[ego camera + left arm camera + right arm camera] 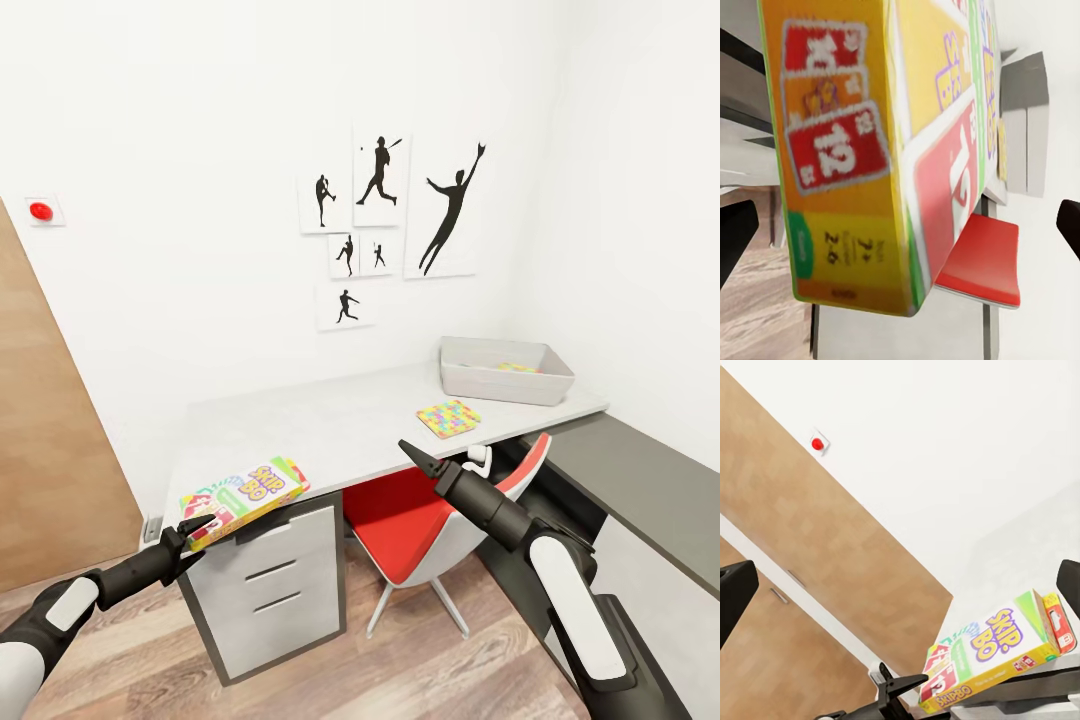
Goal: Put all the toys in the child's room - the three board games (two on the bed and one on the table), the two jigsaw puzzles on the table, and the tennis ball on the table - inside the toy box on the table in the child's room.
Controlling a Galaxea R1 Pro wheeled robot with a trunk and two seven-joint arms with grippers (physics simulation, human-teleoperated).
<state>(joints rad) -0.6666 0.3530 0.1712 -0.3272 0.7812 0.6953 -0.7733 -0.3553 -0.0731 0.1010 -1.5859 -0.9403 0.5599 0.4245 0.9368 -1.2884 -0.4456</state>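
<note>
Head view: one Skip-Bo board game [246, 493] lies at the worktop's [340, 425] lower-left edge, left gripper [197, 537] jaws spread beside it. One jigsaw puzzle [448, 417] lies centre-right; another inside the toy box [505, 369]. Right gripper [418, 457] jaws: cannot tell.

Left wrist view: the game's printed side looms close between spread fingers [735, 238].

Right wrist view: the game lies lower right.

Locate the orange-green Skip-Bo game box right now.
In the head view, the orange-green Skip-Bo game box lies at the pale grey desk's near left corner, overhanging the edge, with the left gripper at its outer end.
</note>
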